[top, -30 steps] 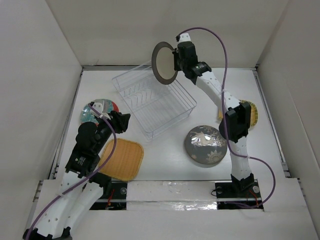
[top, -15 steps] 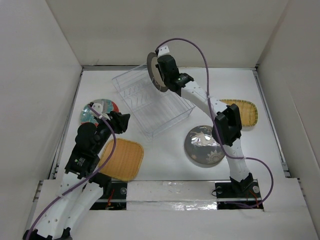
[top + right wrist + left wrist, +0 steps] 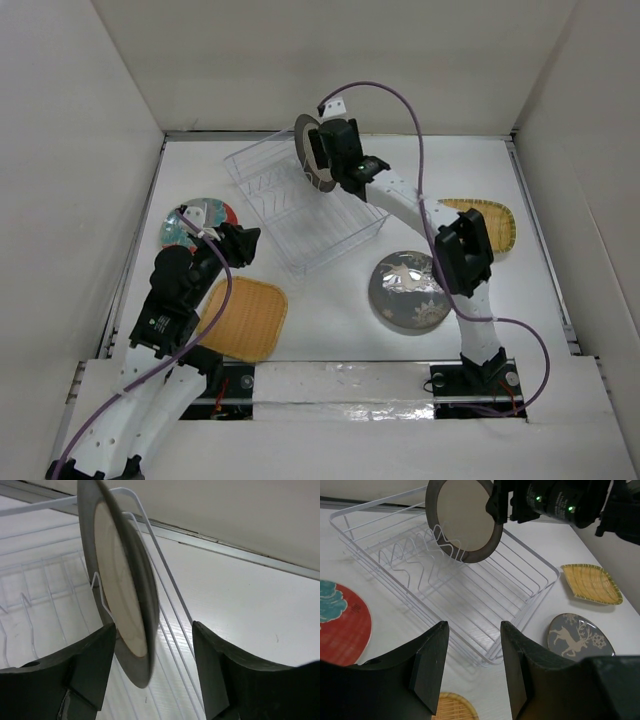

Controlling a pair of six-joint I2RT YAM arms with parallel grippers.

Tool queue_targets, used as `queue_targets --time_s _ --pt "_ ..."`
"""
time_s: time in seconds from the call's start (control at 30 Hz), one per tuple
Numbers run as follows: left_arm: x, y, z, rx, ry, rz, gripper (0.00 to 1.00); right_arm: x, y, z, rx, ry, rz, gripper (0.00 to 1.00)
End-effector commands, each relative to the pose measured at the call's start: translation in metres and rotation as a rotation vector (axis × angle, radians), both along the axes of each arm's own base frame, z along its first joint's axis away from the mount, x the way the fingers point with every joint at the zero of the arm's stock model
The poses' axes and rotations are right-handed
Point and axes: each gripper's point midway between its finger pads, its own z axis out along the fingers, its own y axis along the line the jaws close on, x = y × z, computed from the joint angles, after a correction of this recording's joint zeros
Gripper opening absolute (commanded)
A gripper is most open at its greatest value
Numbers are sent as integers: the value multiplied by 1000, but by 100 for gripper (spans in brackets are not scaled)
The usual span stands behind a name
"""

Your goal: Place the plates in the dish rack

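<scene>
Plate (image 3: 462, 515) among dish rack (image 3: 530, 550) dividers, right hand (image 3: 152, 630) spread wide around it

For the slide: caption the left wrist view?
Right end effector at cream-centred plate, upright among dish rack dividers.

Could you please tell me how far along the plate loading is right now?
Nothing is clearly finished. The right gripper has let go of the cream-centred plate, upright at the dish rack dividers; whether it is seated, I cannot tell. Left to load: the deer plate, red-teal plate, square woven plate and fan-shaped woven plate, all lying outside the rack. The left gripper is open and empty.
</scene>
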Motion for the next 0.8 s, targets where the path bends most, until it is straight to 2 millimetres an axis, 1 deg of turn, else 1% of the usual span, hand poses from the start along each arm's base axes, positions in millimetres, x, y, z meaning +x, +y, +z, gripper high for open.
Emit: queue_targets --time_s 0.0,0.03,0.07,0.1,0.13,0.17,0.2,0.23,0.27,0.3,0.33,0.37,0.4,0.43,0.47,0.5,0.53,0.57,0.6,0.63,0.67,0.7,0.73,0.77 --pt "-2 -2 9 -6 -38 -18 43 -14 -34 122 299 -181 -15 73" --pt "-3 -2 9 -8 -39 -16 43 -20 -37 131 361 -181 10 74" --pt "-3 -2 9 -9 -37 -15 43 -27 -45 139 400 -192 14 74" --pt "-3 -2 10 -10 -40 -18 43 -31 -62 116 409 -168 -10 72" --pt "-4 -2 11 -13 -42 -18 43 -53 -79 144 518 -203 -11 60" --pt "-5 -2 11 -13 -43 -19 42 -64 -91 141 572 -196 -27 36" --pt "-7 -2 13 -17 -48 -25 40 -68 -119 137 627 -208 -72 0" --pt "-8 -2 14 -20 -52 -28 35 -83 -131 80 685 -94 -119 0" --pt "-10 -3 14 -24 -55 -33 31 -106 -153 93 759 -120 -135 0" --pt "-11 -3 16 -27 -60 -34 26 -119 -169 72 789 -81 -176 0" --pt "-13 -2 18 -32 -70 -36 12 -137 -194 18 830 17 -265 0" --pt "-14 -2 19 -38 -71 -37 4 -158 -210 24 869 -4 -288 0" --pt "-14 -1 19 -37 -73 -34 0 -178 -226 -4 851 61 -365 0" --pt "-16 -1 20 -40 -78 -34 0 -191 -242 -20 863 72 -435 0" --pt "-16 -1 19 -41 -76 -35 0 -209 -267 -54 846 111 -541 4" --pt "-17 -1 21 -46 -80 -38 0 -228 -283 -60 860 107 -603 23" --pt "-18 -1 22 -47 -82 -38 0 -234 -292 -65 897 95 -630 39" --pt "-18 -1 22 -47 -83 -38 0 -238 -314 -69 922 54 -685 54" --pt "-19 -2 23 -48 -85 -43 0 -243 -324 -80 948 27 -705 71" --pt "-19 -2 23 -49 -86 -41 10 -243 -337 -84 999 12 -739 74" --pt "-20 -2 23 -49 -86 -41 15 -240 -332 -88 1019 22 -715 76" --pt "-20 -2 24 -50 -89 -43 18 -240 -347 -96 1039 12 -769 77" --pt "-21 -2 24 -50 -90 -43 25 -235 -350 -110 1068 51 -804 77" --pt "-21 -2 23 -50 -90 -44 27 -232 -354 -117 1076 68 -821 77"
